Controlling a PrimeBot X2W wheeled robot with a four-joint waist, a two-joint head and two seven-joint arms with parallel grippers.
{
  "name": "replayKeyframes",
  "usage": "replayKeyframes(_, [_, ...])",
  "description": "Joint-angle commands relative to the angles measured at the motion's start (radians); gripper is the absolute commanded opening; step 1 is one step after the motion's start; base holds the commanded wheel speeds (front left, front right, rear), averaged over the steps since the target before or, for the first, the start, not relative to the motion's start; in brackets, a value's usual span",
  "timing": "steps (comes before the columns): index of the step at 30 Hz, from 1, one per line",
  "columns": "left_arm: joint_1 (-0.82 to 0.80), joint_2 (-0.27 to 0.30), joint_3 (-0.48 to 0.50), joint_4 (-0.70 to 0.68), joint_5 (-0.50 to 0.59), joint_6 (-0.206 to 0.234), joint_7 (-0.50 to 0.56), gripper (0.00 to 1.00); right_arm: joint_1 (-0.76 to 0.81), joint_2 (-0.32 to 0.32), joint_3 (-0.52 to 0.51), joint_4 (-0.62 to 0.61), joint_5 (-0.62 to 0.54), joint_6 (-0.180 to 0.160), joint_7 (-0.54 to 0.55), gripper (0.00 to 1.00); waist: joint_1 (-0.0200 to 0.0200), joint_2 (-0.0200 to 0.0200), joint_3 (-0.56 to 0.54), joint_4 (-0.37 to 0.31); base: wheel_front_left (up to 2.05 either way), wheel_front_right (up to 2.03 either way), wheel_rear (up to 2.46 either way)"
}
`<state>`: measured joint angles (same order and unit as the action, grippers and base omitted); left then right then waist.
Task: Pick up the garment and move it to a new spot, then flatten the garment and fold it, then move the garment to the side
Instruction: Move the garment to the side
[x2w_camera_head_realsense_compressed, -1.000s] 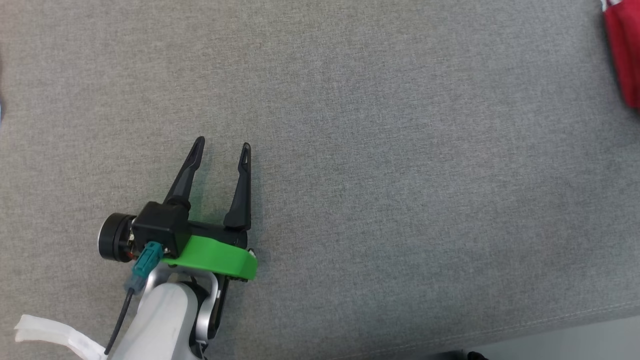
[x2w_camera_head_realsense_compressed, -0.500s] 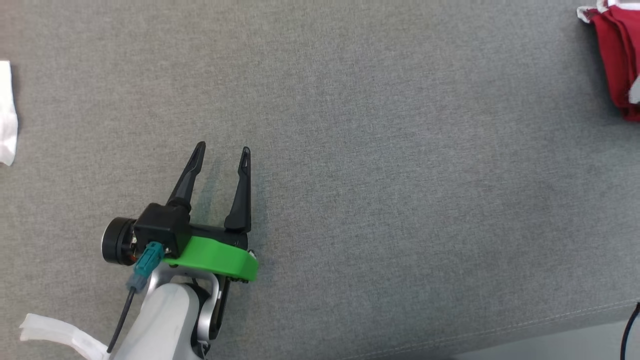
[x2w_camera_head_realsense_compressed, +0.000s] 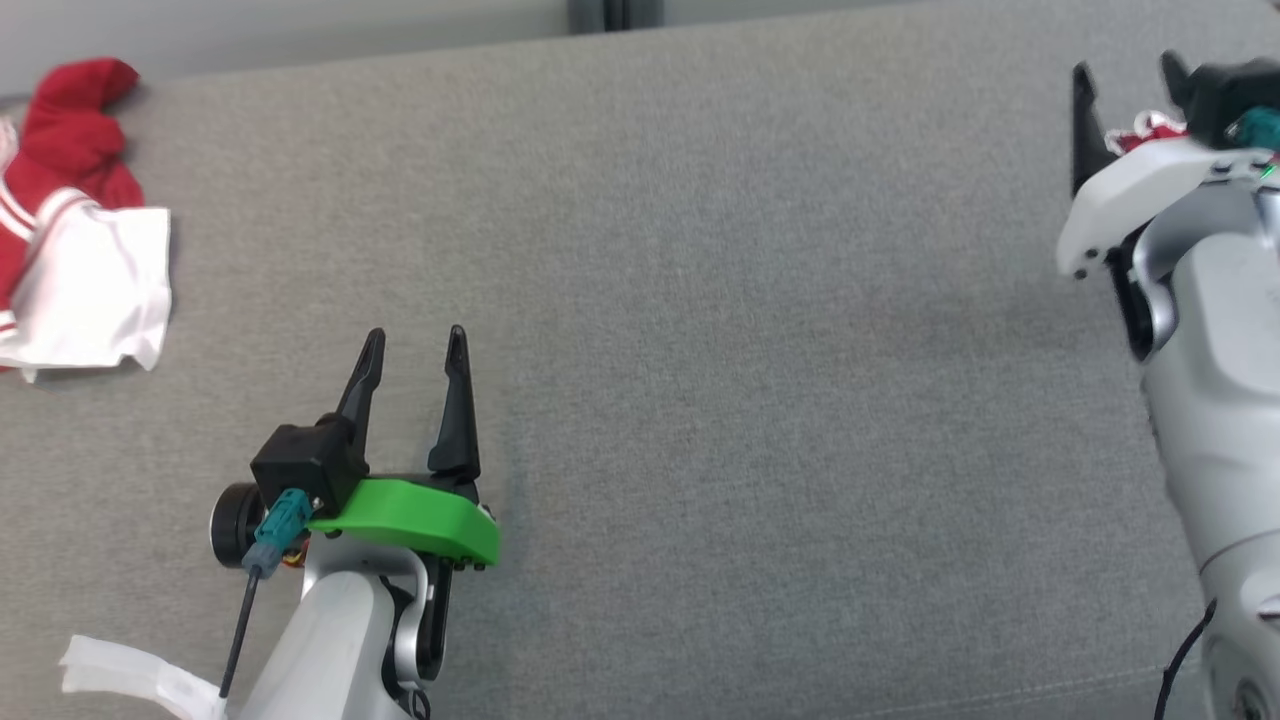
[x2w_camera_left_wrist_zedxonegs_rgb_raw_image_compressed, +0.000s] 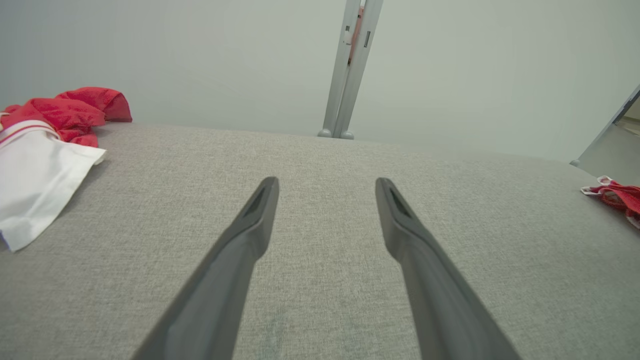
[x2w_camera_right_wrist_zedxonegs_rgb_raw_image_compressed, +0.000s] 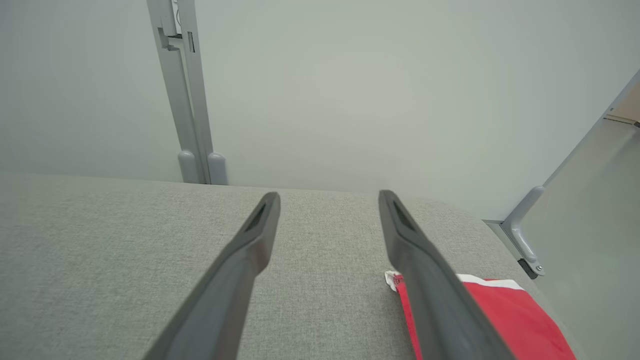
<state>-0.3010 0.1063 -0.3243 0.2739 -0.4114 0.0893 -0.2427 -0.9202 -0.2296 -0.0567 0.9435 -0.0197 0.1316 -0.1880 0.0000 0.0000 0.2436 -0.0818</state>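
Note:
A red garment with white trim (x2w_camera_right_wrist_zedxonegs_rgb_raw_image_compressed: 505, 315) lies flat at the right end of the grey fabric surface (x2w_camera_head_realsense_compressed: 750, 350), partly under the right finger in the right wrist view. A sliver of it (x2w_camera_head_realsense_compressed: 1150, 130) shows behind my right gripper (x2w_camera_head_realsense_compressed: 1125, 75), and it shows small in the left wrist view (x2w_camera_left_wrist_zedxonegs_rgb_raw_image_compressed: 617, 195). My right gripper (x2w_camera_right_wrist_zedxonegs_rgb_raw_image_compressed: 329, 197) is moving, open, well above the surface, nothing between its fingers. My left gripper (x2w_camera_head_realsense_compressed: 415, 340) hovers open over bare fabric at the lower left, also empty (x2w_camera_left_wrist_zedxonegs_rgb_raw_image_compressed: 327, 185). A crumpled red and white garment (x2w_camera_head_realsense_compressed: 70, 250) lies at the far left (x2w_camera_left_wrist_zedxonegs_rgb_raw_image_compressed: 40, 150).
The surface ends at a pale wall along its far edge, with a grey metal post (x2w_camera_left_wrist_zedxonegs_rgb_raw_image_compressed: 350, 70) behind the middle (x2w_camera_right_wrist_zedxonegs_rgb_raw_image_compressed: 185, 100). Another grey frame (x2w_camera_right_wrist_zedxonegs_rgb_raw_image_compressed: 525, 235) stands at the right corner. A white strip (x2w_camera_head_realsense_compressed: 120, 680) lies by my left forearm.
The head camera has tilted up, bringing the far edge, the left garment pile and my right arm into the picture. My left gripper stays open in about the same place.

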Motion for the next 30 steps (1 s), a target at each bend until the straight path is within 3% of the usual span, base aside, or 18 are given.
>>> replayKeyframes(1, [0.014,-0.005,0.008,0.018,-0.006,0.007,-0.007,1.00,0.041,0.011,0.024,-0.013,0.026,-0.002,-0.012,1.00,0.0000,0.0000,-0.106,0.051,0.00,0.00,0.00])
replayKeyframes(10, [0.093,-0.022,0.045,0.081,-0.021,0.015,-0.024,1.00,0.287,0.087,0.108,-0.178,0.131,-0.002,-0.049,1.00,0.0000,0.0000,-0.208,0.079,0.00,0.00,0.00])
replayKeyframes(21, [0.209,-0.040,0.082,0.031,0.019,0.002,-0.022,1.00,0.604,0.168,0.095,-0.471,0.099,-0.002,-0.033,1.00,0.0000,0.0000,-0.260,0.082,0.00,0.00,0.00])
replayKeyframes(25, [0.241,-0.043,0.081,0.025,0.024,-0.001,-0.021,1.00,0.714,0.177,0.070,-0.590,0.078,-0.002,-0.015,1.00,0.0000,0.0000,-0.270,0.091,0.00,0.00,0.00])
replayKeyframes(30, [0.265,-0.046,0.074,0.022,0.028,-0.004,-0.022,1.00,0.822,0.178,0.107,-0.685,0.151,-0.002,0.010,1.00,0.0000,0.0000,-0.278,0.097,0.00,0.00,0.00])
